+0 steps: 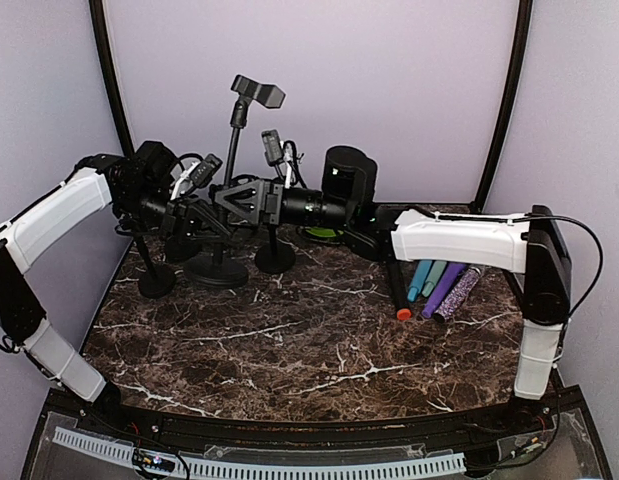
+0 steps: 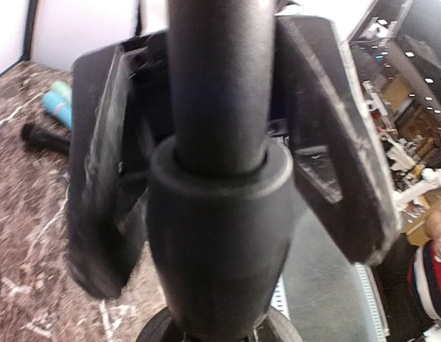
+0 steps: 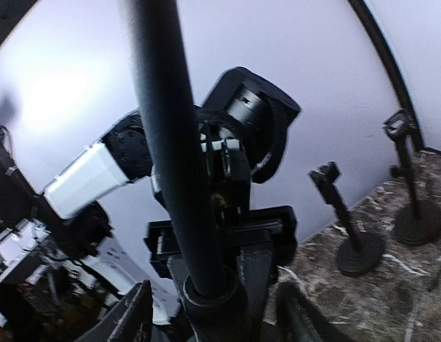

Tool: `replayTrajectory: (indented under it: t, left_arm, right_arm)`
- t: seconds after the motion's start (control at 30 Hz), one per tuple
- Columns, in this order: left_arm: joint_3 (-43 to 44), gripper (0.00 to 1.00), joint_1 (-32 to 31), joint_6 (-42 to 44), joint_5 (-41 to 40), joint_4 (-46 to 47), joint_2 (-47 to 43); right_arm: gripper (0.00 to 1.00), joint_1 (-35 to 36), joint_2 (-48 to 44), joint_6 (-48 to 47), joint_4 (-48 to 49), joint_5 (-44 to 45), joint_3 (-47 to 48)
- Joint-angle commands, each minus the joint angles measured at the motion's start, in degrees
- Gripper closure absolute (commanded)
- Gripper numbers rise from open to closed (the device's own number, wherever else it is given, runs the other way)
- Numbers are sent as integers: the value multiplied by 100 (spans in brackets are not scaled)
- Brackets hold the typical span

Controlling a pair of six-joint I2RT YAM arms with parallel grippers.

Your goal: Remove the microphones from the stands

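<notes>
A black microphone stand (image 1: 233, 130) with an empty clip (image 1: 259, 94) on top stands at the back left on a round base (image 1: 217, 268). My left gripper (image 1: 201, 212) reaches in from the left, and its fingers (image 2: 99, 199) press both sides of the stand's thick collar (image 2: 216, 235). My right gripper (image 1: 229, 198) comes from the right and is open, its fingers (image 3: 138, 320) apart on either side of the same pole (image 3: 170, 142) without touching it. No microphone shows on this stand. Several microphones lie at the right, one of them black (image 1: 398, 285).
Other short stands (image 1: 275, 255) (image 1: 155, 280) crowd the back left; two show in the right wrist view (image 3: 352, 235) (image 3: 412, 192). Blue, teal and purple microphones (image 1: 444, 288) lie beside the black one. The marble table (image 1: 289, 340) ends at a front rail (image 1: 289, 465).
</notes>
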Motion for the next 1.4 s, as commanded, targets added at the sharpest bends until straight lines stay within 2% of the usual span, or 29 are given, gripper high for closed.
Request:
replayTrajectory:
  t: [0.0, 0.13, 0.33, 0.63, 0.73, 0.87, 1.07, 1.23, 1.37]
  left_arm:
    - [-265, 100, 42, -604, -760, 1080, -314]
    - [-338, 100, 50, -722, -1083, 1313, -333]
    - [-401, 100, 44, -813, -1262, 1517, -342]
    - [-456, 100, 44, -772, -1267, 1495, -387]
    - [-449, 100, 46, -777, -1208, 1488, -397]
    - [-419, 100, 46, -775, -1099, 1483, -433]
    - [-437, 100, 49, -745, -1046, 1516, -489]
    - [-436, 100, 46, -698, -934, 1480, -515]
    - [-443, 100, 48, -634, -817, 1378, -531]
  right_arm:
    - [34, 40, -301, -610, -1712, 2176, 331]
    - [28, 170, -406, -810, -2098, 3052, 200]
    - [30, 532, -276, -1098, -2489, 3715, 559]
    - [37, 668, 149, -1046, -2718, 3696, 1134]
    - [43, 670, 283, -996, -2763, 3592, 1330]
    - [56, 670, 402, -931, -2875, 3494, 1526]
    - [79, 645, 445, -881, -2937, 3324, 1564]
    - [100, 591, 187, -853, -2388, 2942, 1175]
    - [100, 409, -154, -663, -1513, 2390, 539]
